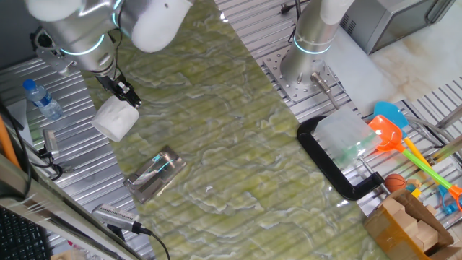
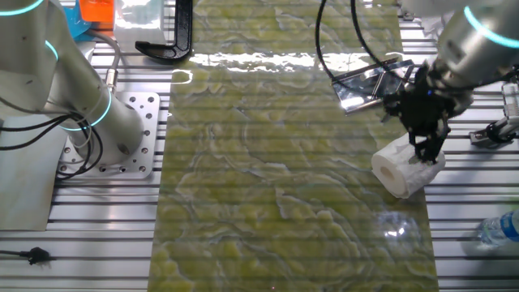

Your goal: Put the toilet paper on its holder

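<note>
The toilet paper point(image 1: 114, 120) is a plump white roll lying on its side at the edge of the green mat, and the other fixed view shows its core hole facing away from the arm point(image 2: 400, 172). My gripper point(image 1: 130, 100) point(image 2: 427, 153) comes down onto the roll's far end with its black fingers closed on the paper wall there. The holder point(image 1: 156, 173) point(image 2: 369, 84), a shiny metal bracket with a bar, lies flat on the mat a short way from the roll and touches nothing.
A clear water bottle point(image 1: 41, 99) point(image 2: 499, 230) lies on the slatted table beside the roll. A big black clamp point(image 1: 330, 165) point(image 2: 173, 36) sits on the mat's opposite side, near a second arm's base point(image 1: 312, 58). Toys and a cardboard box point(image 1: 408, 217) crowd one corner.
</note>
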Robot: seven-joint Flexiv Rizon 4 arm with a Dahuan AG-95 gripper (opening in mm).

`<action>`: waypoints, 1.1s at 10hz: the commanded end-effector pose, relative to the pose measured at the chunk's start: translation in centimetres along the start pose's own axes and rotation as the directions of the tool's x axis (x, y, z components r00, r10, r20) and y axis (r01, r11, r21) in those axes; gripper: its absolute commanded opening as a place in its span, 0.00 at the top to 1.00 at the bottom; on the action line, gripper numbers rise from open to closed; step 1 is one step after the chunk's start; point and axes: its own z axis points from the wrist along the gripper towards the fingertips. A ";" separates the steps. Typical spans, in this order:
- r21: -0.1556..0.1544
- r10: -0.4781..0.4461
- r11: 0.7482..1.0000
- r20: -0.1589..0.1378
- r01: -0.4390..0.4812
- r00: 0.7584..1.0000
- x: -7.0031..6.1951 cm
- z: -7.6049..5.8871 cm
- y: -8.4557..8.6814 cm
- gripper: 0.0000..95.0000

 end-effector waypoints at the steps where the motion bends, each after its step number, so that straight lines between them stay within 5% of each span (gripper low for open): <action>1: -0.005 0.016 1.000 0.014 -0.016 1.000 -0.3 0.2 -0.2 0.00; 7: 0.015 0.001 1.000 0.077 -0.002 0.997 -1.6 2.8 -2.1 0.00; 11: 0.019 0.000 1.000 0.094 -0.002 0.996 -2.5 3.5 -2.9 0.00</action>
